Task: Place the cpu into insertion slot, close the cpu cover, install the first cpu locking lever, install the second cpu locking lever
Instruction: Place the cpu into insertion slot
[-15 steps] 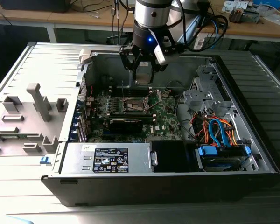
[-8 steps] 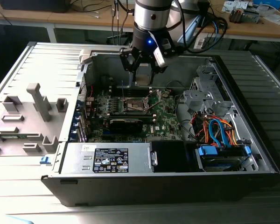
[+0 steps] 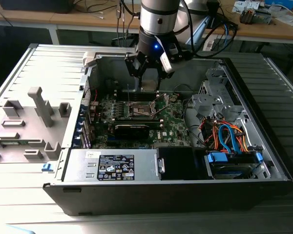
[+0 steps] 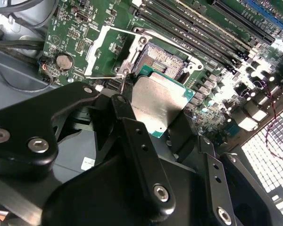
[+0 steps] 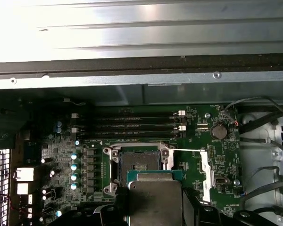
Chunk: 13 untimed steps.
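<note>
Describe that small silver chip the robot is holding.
The cpu is a small flat square: a dull silvery metal top on a thin green board whose edge and corners peek out. The gripper clamps it between black fingers at opposite edges, metal face toward the wrist cameras, near the open insertion slot, not seated.

Exterior view: set high, angled down into the open case, with the board at frame centre. Both wrist views look down closely at the board's slot.
</note>
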### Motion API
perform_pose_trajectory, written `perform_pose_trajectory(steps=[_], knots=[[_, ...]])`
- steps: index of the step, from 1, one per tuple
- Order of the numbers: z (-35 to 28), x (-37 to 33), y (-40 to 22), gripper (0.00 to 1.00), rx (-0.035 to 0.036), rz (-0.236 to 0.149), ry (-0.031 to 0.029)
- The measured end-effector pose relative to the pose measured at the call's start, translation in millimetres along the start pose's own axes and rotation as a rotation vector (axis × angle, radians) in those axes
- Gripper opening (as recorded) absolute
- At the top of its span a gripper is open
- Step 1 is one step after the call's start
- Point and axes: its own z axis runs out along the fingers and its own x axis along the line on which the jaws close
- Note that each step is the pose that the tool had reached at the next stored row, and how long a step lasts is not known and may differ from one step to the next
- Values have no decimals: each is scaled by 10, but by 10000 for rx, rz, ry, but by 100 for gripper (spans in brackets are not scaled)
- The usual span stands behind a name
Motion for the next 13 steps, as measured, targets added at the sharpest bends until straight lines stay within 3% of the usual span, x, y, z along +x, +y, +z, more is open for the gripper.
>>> perform_pose_trajectory(steps=[7,13], knots=[[58,1,-11,55,0,0,1],[72,2,-14,55,2,0,0]])
